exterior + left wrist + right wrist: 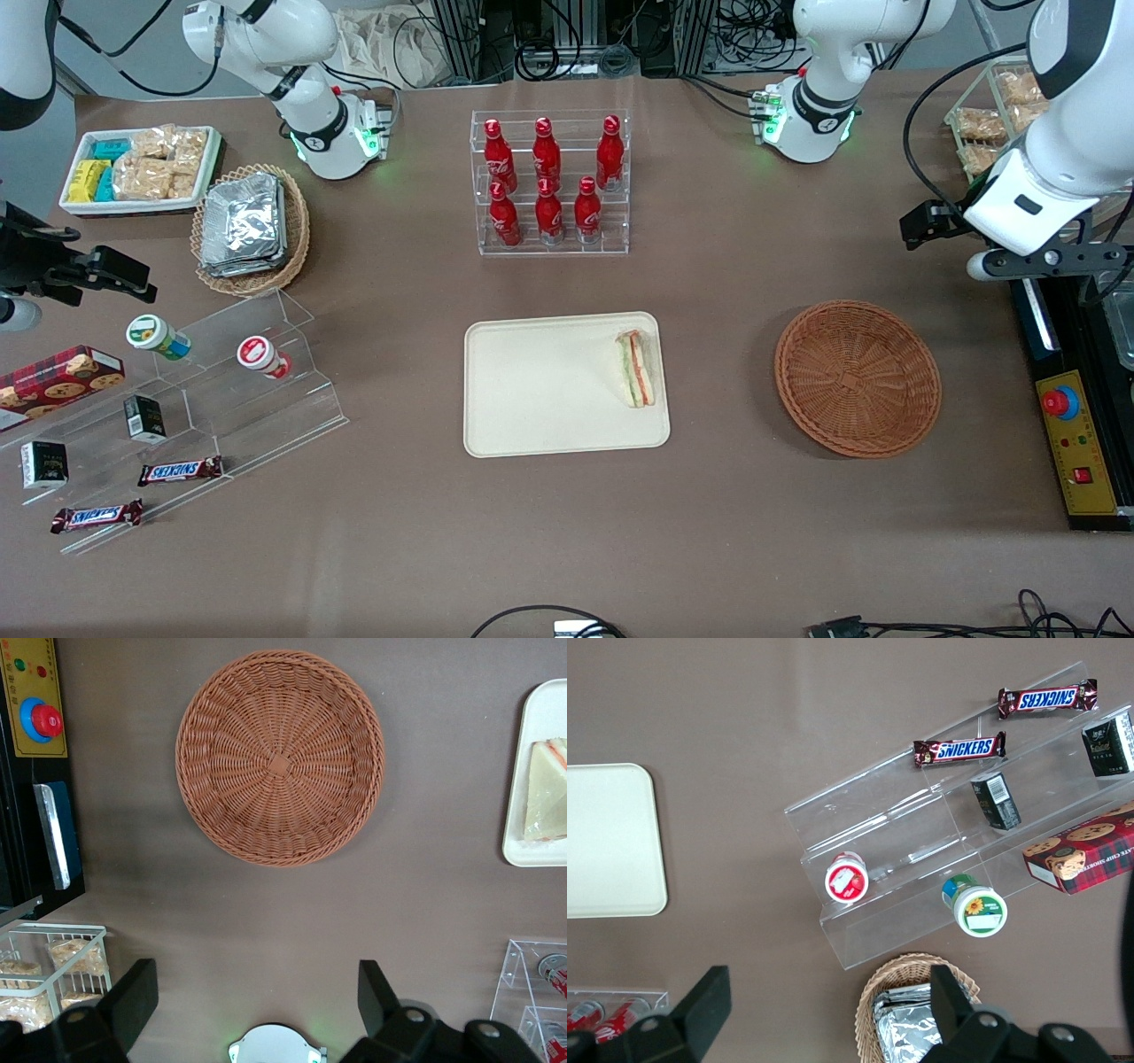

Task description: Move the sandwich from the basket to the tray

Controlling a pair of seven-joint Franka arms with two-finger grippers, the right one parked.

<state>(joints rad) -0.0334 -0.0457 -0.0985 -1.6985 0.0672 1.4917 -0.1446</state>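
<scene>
Sandwich [637, 369] lay on tray [532, 390]; basket [858, 377] sat empty. Claw [257, 997] hung above worktop, fingers apart, holding nothing. Placing judged done; only parking left.

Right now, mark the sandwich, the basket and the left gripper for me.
sandwich [637, 369], front view, on its striped filling edge.
basket [858, 378], front view, on the woven floor at its centre.
left gripper [257, 999], left wrist view, midway between the open jaws, above bare table.

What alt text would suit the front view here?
The sandwich lies on the tray at the edge nearest the empty brown basket. The open gripper hangs above the table toward the working arm's end.
</scene>
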